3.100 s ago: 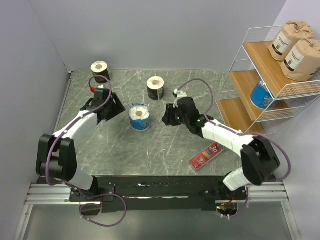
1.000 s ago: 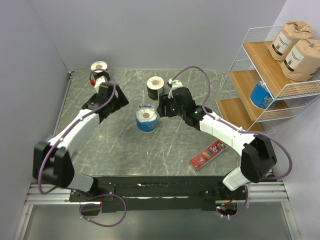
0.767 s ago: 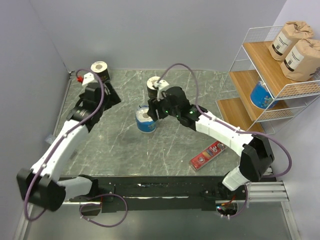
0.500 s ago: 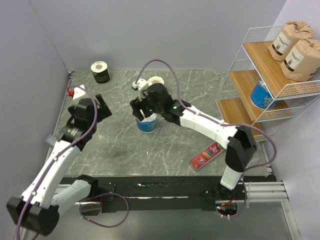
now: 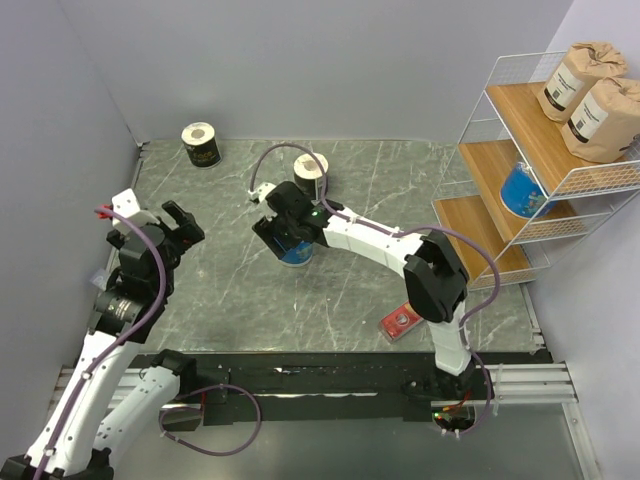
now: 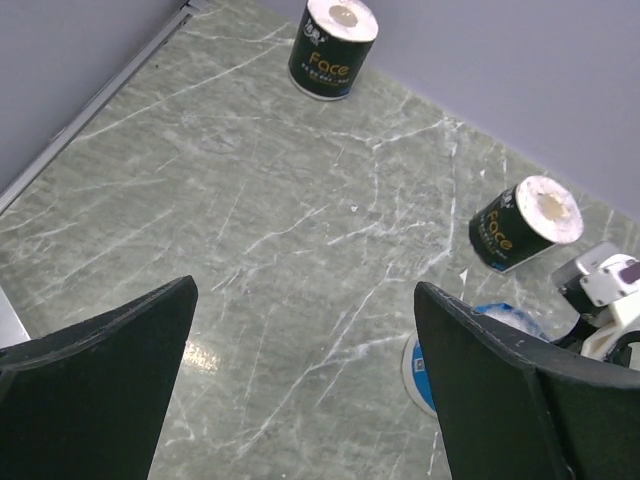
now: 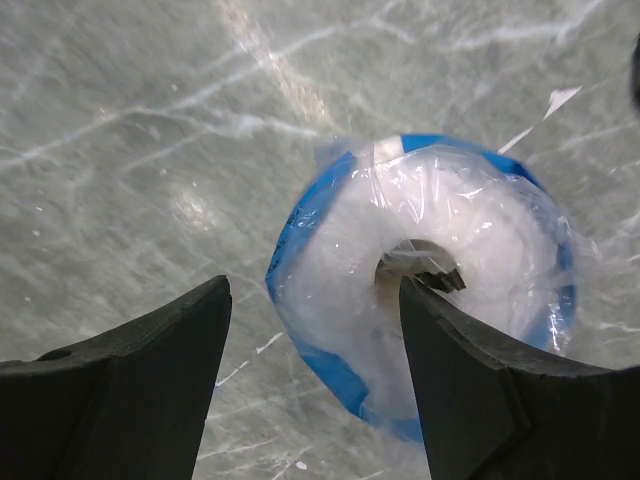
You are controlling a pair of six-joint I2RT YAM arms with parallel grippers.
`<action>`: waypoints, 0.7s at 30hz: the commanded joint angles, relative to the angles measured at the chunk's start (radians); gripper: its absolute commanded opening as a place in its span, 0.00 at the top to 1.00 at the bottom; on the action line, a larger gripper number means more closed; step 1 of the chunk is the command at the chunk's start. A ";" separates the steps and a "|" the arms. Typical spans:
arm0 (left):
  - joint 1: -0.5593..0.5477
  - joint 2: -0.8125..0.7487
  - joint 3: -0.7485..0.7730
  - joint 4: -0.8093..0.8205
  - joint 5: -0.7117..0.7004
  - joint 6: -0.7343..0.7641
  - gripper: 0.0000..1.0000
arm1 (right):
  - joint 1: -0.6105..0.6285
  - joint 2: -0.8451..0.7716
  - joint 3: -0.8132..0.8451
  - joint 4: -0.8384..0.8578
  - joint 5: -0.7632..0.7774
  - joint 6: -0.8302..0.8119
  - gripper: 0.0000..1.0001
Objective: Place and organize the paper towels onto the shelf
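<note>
Paper towel roll in black (image 6: 332,48) is seen far ahead of the wide-spread left gripper (image 6: 300,325), a second black roll (image 6: 525,225) ahead to its right, and a blue roll (image 7: 480,230) just below the parted right gripper (image 7: 310,290), seemingly ungripped.

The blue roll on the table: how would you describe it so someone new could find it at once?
On the grey marbled table, look near the middle, under the right pincer, whose jaws stand open above it. The blue roll stands on end in clear plastic; its nearest neighbour, behind it, is a black roll, and the only other blue one sits on the shelf.
</note>
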 commanded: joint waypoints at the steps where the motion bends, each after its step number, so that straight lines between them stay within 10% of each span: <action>1: -0.003 0.022 0.003 0.013 -0.027 0.011 0.03 | 0.011 0.029 0.069 -0.042 0.045 0.025 0.25; 15: -0.003 0.024 0.003 0.016 -0.026 0.011 0.04 | 0.022 0.099 0.096 -0.081 0.141 -0.012 0.30; 21: -0.003 0.016 0.000 0.022 -0.024 0.013 0.04 | 0.024 0.086 0.087 -0.090 0.172 -0.044 0.49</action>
